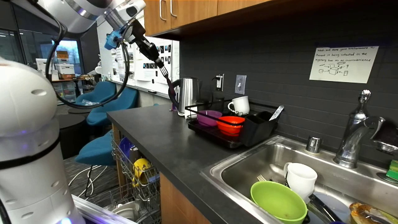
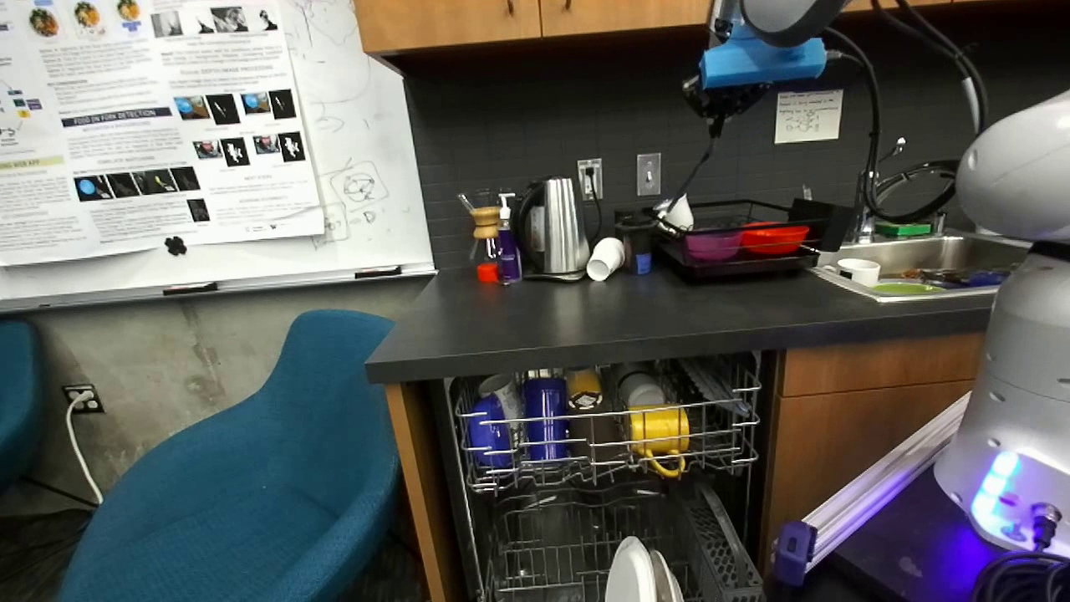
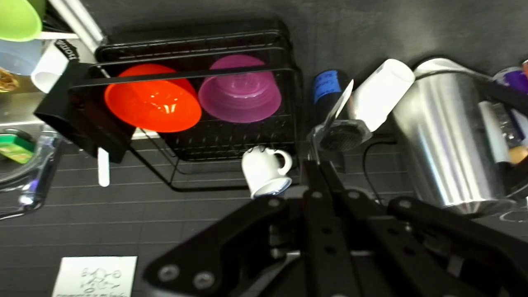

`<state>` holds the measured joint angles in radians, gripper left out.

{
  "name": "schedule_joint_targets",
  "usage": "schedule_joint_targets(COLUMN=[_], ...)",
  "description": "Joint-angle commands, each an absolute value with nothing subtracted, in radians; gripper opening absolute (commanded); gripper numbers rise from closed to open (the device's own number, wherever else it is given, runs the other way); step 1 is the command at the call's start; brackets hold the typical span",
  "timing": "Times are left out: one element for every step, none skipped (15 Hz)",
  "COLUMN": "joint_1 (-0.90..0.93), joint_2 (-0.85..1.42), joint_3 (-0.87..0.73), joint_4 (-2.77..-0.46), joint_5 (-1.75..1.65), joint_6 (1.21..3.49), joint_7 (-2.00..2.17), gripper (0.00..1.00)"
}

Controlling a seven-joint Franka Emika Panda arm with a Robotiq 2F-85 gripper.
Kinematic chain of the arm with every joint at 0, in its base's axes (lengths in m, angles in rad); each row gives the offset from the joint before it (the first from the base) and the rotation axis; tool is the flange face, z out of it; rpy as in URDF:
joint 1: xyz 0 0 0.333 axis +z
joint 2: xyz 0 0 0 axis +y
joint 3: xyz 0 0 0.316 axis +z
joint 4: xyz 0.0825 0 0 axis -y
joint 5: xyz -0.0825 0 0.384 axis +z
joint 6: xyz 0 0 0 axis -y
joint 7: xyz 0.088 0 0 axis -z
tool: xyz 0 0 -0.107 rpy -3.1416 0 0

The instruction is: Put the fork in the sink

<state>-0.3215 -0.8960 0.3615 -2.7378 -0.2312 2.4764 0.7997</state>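
In an exterior view, one dark worktop (image 1: 174,137); at four o'clock, one steel sink (image 1: 248,168); just beside, one black wire rack (image 1: 211,136); at the rack's ten, one brushed-metal kettle (image 1: 188,93). In the sink, one round green bowl (image 1: 278,199); in the rack, one orange-red bowl (image 1: 229,128), one purple bowl (image 1: 206,120). One black tool (image 1: 160,63), at eleven, clenches one fork (image 1: 168,80) by its tines above the worktop.

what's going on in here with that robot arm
A robot arm has a fork pinched in its gripper by the tine end, so it hangs downward. The fork is up in the air, away from the sink, where a green bowl and a white mug sit. It isn't in there yet.
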Motion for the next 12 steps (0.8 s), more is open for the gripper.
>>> schedule_joint_targets(joint_1=[-0.409,-0.425,-0.442,-0.462,-0.484,-0.506,-0.526,-0.546,-0.567,-0.587,-0.609,-0.627], joint_2=[-0.940,-0.934,-0.918,-0.903,-0.885,-0.869,-0.853,-0.835,-0.816,-0.799,-0.786,-0.772], joint_3=[0.385,0.379,0.364,0.349,0.332,0.318,0.301,0.281,0.256,0.229,0.200,0.174], joint_4=[-2.753,-2.756,-2.759,-2.762,-2.765,-2.766,-2.766,-2.764,-2.762,-2.758,-2.755,-2.750], joint_5=[-0.287,-0.295,-0.300,-0.309,-0.315,-0.324,-0.332,-0.339,-0.348,-0.356,-0.362,-0.366], joint_6=[2.413,2.401,2.392,2.388,2.386,2.386,2.389,2.393,2.399,2.403,2.410,2.415], joint_7=[0.886,0.901,0.908,0.917,0.920,0.928,0.930,0.932,0.932,0.931,0.927,0.924], gripper=[0.00,0.00,0.00,0.00,0.00,0.00,0.00,0.00,0.00,0.00,0.00,0.00])
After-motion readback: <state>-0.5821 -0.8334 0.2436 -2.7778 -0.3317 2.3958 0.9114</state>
